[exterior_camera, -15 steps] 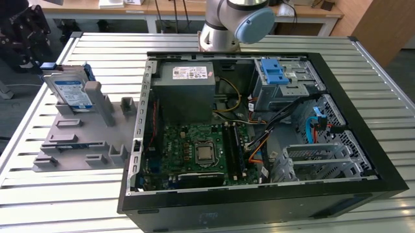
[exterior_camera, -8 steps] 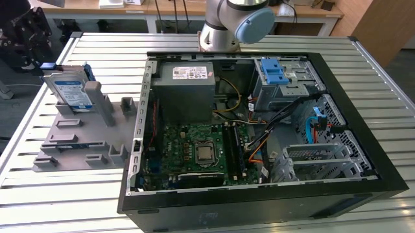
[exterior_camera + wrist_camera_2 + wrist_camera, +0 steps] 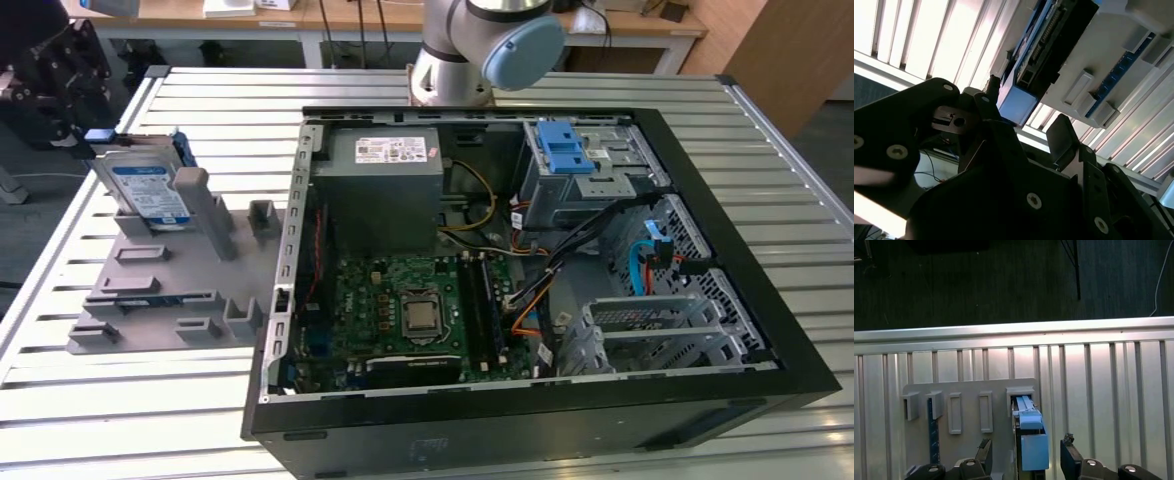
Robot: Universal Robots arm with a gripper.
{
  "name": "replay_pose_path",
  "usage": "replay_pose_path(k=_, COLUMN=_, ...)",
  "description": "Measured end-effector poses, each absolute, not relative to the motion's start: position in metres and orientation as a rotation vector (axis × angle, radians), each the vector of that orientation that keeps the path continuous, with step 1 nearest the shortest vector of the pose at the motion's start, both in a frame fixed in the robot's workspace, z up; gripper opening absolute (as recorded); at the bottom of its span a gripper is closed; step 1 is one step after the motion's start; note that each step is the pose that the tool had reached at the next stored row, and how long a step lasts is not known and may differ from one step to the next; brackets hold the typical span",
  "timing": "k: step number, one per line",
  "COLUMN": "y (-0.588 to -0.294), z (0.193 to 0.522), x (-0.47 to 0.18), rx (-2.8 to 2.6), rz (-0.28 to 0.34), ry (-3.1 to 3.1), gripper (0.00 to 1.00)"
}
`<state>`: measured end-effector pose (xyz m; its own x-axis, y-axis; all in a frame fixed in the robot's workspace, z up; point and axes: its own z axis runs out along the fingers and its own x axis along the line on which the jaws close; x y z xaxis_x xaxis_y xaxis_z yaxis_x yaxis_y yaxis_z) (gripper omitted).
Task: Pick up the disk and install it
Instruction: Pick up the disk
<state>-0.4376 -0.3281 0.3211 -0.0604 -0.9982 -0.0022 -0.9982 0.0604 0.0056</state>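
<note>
The disk (image 3: pixel 150 190) stands upright on its edge in a slot of the grey fixture plate (image 3: pixel 160 305), at the exterior view's left. Its white-and-blue label faces the camera and a blue bracket frames it. My black gripper (image 3: pixel 64 115) hangs just above and behind the disk's top. In the first wrist view the disk (image 3: pixel 1031 440) appears edge-on, and my gripper (image 3: pixel 1026 454) is open, with one finger on each side of it and a gap to both. The second wrist view shows the disk's dark edge (image 3: pixel 1046 45) beyond the fingers (image 3: pixel 1061 135).
An open computer case (image 3: pixel 534 425) lies at the middle of the slatted metal table (image 3: pixel 40 400). Inside are a grey power supply (image 3: pixel 380 175), a motherboard (image 3: pixel 414 310) and a drive cage with a blue latch (image 3: pixel 567 150). The arm's base (image 3: pixel 467 50) stands behind the case.
</note>
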Motion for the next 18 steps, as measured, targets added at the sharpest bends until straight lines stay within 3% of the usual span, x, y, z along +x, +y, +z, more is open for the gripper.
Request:
replay_pose_path(k=7, y=-0.328, z=0.318, x=-0.438, rx=2.152, rz=-0.009, ry=-2.286, gripper=0.63)
replay_pose_path(k=8, y=-0.328, z=0.317, x=-0.438, rx=2.152, rz=-0.009, ry=-2.286, gripper=0.56)
replay_pose_path(k=18, y=-0.327, z=0.306, x=-0.438, rx=2.152, rz=-0.009, ry=-2.286, gripper=0.56)
